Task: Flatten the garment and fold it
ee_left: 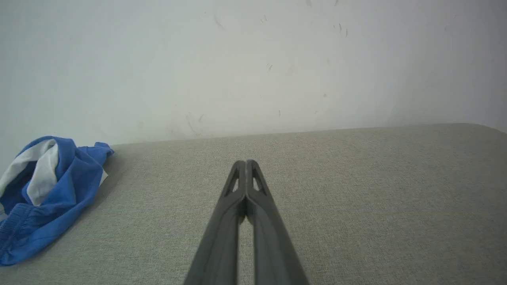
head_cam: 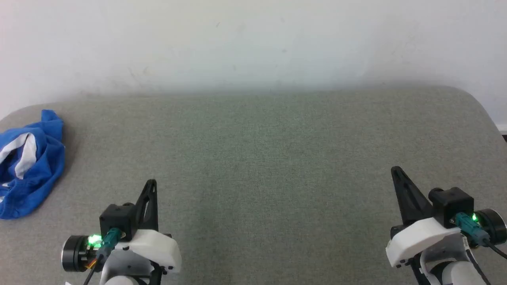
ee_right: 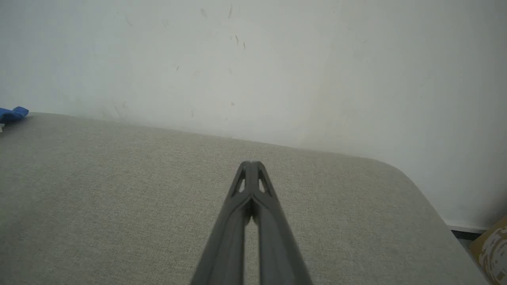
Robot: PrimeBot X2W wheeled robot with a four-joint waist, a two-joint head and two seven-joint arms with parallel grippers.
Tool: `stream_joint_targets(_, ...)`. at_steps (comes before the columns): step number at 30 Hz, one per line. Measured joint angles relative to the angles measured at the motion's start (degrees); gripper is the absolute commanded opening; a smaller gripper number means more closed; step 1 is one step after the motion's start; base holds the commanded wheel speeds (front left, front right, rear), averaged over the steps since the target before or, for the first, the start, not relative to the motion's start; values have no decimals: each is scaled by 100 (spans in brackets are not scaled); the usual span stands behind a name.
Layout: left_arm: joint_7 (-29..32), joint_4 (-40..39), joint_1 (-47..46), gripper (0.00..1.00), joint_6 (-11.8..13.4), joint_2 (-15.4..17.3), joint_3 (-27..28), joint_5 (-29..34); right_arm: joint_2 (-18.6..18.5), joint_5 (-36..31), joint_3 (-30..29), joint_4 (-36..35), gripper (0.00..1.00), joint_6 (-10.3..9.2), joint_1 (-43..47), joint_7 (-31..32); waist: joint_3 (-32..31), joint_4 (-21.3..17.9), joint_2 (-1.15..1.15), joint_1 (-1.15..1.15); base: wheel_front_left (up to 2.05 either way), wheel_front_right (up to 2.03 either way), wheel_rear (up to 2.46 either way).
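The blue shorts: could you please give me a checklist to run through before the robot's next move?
1. Shorts located: ok, at the left end of the grey surface.
2. Shorts flat: not ok, bunched in a heap.
3. Whole shorts in head view: not ok, cut off by the left edge.
4. Left pincer ready to grasp: not ok, shut, holding nothing.
5. Right pincer ready: not ok, shut, holding nothing.
6. Which side faces up: cannot tell.
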Motion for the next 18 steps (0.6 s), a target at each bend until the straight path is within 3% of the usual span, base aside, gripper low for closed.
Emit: stream_joint_targets(18, 0, 0, 0, 0, 0, -1, -1, 0, 0, 0, 0, 1, 0, 0, 0, 0, 0, 0, 0, 0, 0, 0, 0)
